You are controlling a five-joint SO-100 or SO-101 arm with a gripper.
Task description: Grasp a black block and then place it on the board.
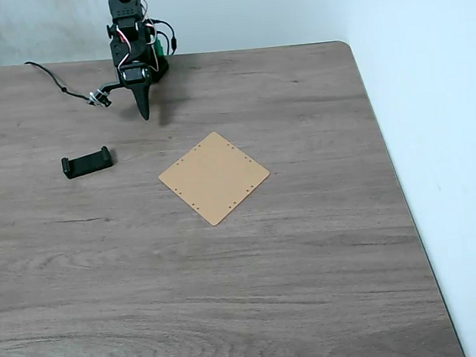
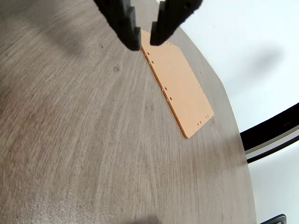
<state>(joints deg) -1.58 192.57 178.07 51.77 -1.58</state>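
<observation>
Sat folded up at the far edge of the wooden table [image 1: 258, 295] in the fixed view, the black arm [image 1: 130, 45], with red and white wires looped around it. Pointed at a slant down at the table, the gripper [image 1: 145, 113], its tip close to the wood and holding nothing. Looked nearly closed in the wrist view, the gripper [image 2: 145, 38], with just a thin gap between the two dark fingers [image 2: 125, 23]. Lay flat on the table to the left of the arm in the fixed view, the black block [image 1: 86, 163], a small dark bar with little raised ends, well apart from the gripper. Rested near the middle of the table, the board [image 1: 213, 177], thin and tan, turned like a diamond, with tiny holes along its edges. Stayed apart, block and board, with bare wood between them. Showed up again in the wrist view, the board [image 2: 180, 81], stretching away past the fingers toward the table's rounded corner. Trailed off to the left from the arm in the fixed view, a thin black cable [image 1: 56, 80]. Stood pale and plain behind and beside the table, the wall [image 1: 431, 84].
</observation>
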